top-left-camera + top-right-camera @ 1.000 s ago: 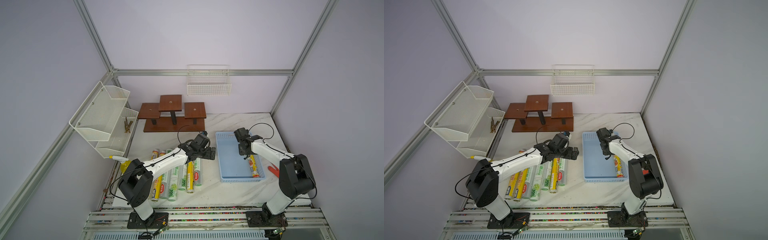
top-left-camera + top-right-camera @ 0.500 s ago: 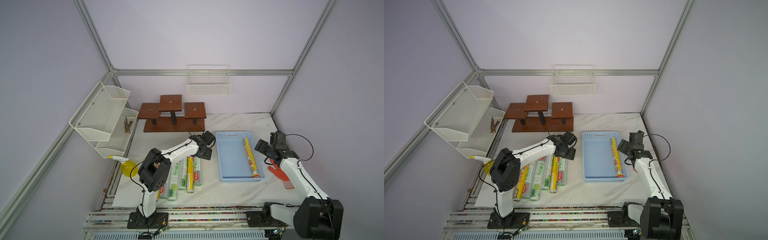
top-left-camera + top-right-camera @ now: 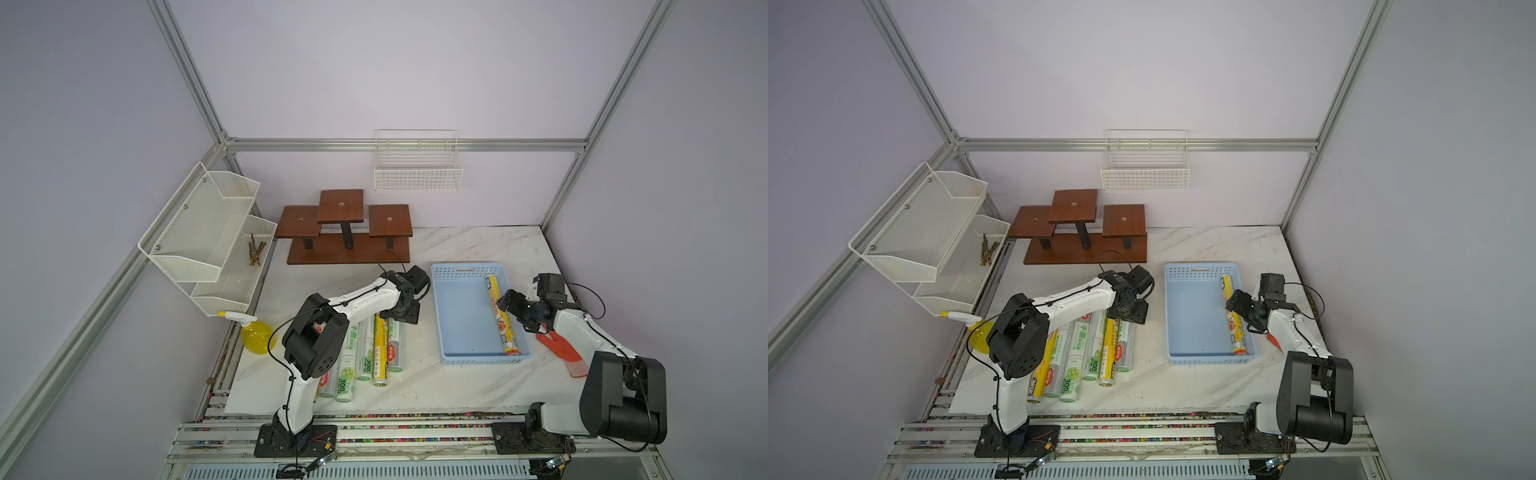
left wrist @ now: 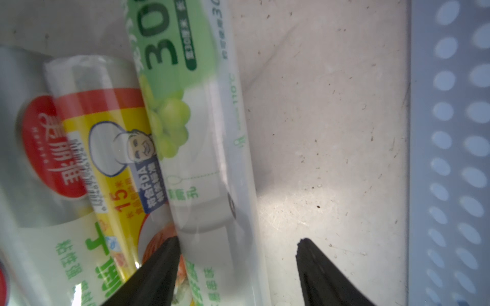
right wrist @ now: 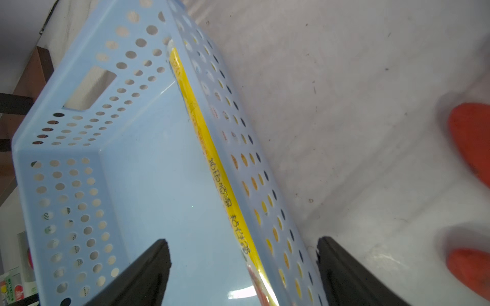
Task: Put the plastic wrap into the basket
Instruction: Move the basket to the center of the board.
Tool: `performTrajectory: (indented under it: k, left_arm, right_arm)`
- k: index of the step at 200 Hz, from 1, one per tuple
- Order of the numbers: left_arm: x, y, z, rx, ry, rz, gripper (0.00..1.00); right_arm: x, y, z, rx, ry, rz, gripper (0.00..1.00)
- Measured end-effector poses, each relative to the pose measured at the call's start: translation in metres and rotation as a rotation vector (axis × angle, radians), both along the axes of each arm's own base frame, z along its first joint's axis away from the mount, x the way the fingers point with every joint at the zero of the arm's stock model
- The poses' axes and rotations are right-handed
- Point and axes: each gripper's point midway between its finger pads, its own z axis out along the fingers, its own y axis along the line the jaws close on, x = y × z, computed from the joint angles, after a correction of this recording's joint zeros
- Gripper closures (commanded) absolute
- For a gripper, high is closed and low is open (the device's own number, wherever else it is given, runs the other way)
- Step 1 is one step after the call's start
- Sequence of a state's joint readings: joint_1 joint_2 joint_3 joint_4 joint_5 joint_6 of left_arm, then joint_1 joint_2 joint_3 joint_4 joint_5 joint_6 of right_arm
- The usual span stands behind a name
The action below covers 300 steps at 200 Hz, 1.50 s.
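The basket (image 3: 461, 316) at right of centre was pale blue, its walls peppered with round holes; the roll in it (image 3: 508, 336) was yellow with food pictures. Left of it, the loose rolls (image 3: 379, 353) were white-green, yellow and silvery with red logos, on a white, grey-veined tabletop (image 3: 457, 245).

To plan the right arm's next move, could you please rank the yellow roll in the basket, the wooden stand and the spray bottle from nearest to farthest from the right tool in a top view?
1. Yellow roll, inside the basket, beside the right tool.
2. Wooden stand, at the table back.
3. Spray bottle, by the table's left edge.
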<state>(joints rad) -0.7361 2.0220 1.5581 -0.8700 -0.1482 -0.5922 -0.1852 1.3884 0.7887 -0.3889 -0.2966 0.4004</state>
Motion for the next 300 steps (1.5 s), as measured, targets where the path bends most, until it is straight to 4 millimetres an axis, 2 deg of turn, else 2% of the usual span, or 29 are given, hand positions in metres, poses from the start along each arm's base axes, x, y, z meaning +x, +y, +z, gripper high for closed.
performTrajectory:
  k: [39,81,145,180,194,221,251,279,300]
  left_arm:
    - [-0.002,-0.008,-0.017,-0.027,0.042,0.006,0.27]
    - [-0.003,-0.013,-0.03,-0.042,0.069,0.013,0.27]
    - [-0.003,-0.014,-0.03,-0.05,0.066,0.042,0.52]
    - [-0.003,-0.013,-0.028,-0.048,0.053,0.043,0.67]
    - [-0.006,-0.009,-0.026,-0.042,0.047,0.051,0.69]
    - [-0.01,0.002,-0.006,-0.045,0.001,0.077,0.72]
    - [-0.009,0.008,0.048,-0.131,-0.113,0.108,0.74]
    - [-0.002,-0.001,0.098,-0.277,-0.232,0.115,0.75]
    - [0.002,-0.019,0.117,-0.397,-0.268,0.088,0.76]
  right_arm:
    - [0.006,0.019,0.008,0.086,-0.052,0.086,0.1]
    - [0.009,0.035,0.007,0.137,-0.064,0.145,0.1]
    - [0.015,0.043,-0.009,0.155,-0.024,0.189,0.1]
    - [0.021,0.047,-0.007,0.152,-0.032,0.213,0.1]
    - [0.021,0.053,-0.006,0.153,-0.035,0.231,0.1]
    - [0.02,0.066,-0.01,0.163,-0.023,0.273,0.1]
    - [0.017,0.077,-0.014,0.176,-0.009,0.311,0.1]
    - [0.014,0.09,-0.012,0.192,-0.016,0.36,0.1]
    - [0.014,0.092,-0.009,0.182,-0.021,0.365,0.09]
